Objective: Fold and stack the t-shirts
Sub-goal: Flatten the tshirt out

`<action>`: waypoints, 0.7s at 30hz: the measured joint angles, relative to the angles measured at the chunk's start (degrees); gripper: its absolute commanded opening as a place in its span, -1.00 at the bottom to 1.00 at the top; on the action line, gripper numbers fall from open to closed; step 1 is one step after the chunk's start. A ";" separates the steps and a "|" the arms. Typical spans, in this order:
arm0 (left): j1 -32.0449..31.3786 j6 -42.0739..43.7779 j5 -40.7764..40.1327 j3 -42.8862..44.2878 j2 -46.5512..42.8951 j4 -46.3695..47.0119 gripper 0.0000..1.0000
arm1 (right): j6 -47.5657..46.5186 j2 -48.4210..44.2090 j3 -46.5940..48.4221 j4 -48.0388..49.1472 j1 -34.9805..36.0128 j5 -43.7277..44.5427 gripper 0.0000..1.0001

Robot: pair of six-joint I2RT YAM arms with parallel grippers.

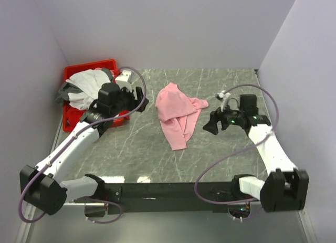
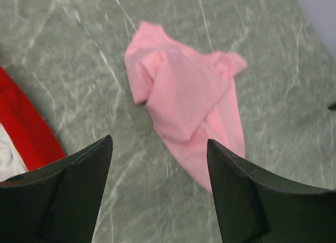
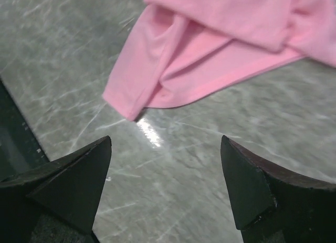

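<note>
Item 1: pink t-shirt (image 1: 177,114) (image 2: 189,96) (image 3: 226,49). Lies crumpled and unfolded near the middle of the counter (image 1: 136,148), between the two arms. It is bunched and overlapped on itself, with a narrow tail trailing toward the near edge. Nothing grips it.

Item 2: white t-shirt (image 1: 86,80) and grey t-shirt (image 1: 64,92). Heaped loosely in the red bin (image 1: 89,67), the grey spilling over its left rim.

Item 3: red bin. Stands at the far left corner of the counter, by the wall. The left arm crosses in front of its right side in the top view.

Item 4: left fingers (image 1: 137,100) (image 2: 79,185). Spread wide with nothing between them, raised above the counter just right of the bin and pointing toward the pink t-shirt, apart from it.

Item 5: right fingers (image 1: 211,125) (image 3: 68,185). Spread wide and empty, just beside the pink t-shirt's right edge, short of its hem and not touching.
</note>
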 measured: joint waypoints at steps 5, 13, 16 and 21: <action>-0.04 1.86 4.76 -8.31 -5.40 -1.29 0.52 | -0.74 10.21 2.36 -1.90 8.59 1.68 0.75; -0.07 3.63 4.31 -13.75 -14.27 -3.02 0.52 | 0.85 21.77 3.89 -1.55 22.58 5.75 0.58; -0.04 3.85 3.32 -13.75 -15.72 -2.93 0.51 | 2.49 26.82 6.14 -0.92 24.94 7.48 0.49; -0.04 3.87 2.23 -13.84 -16.85 -2.95 0.51 | 5.57 32.15 8.22 1.03 26.67 11.50 0.48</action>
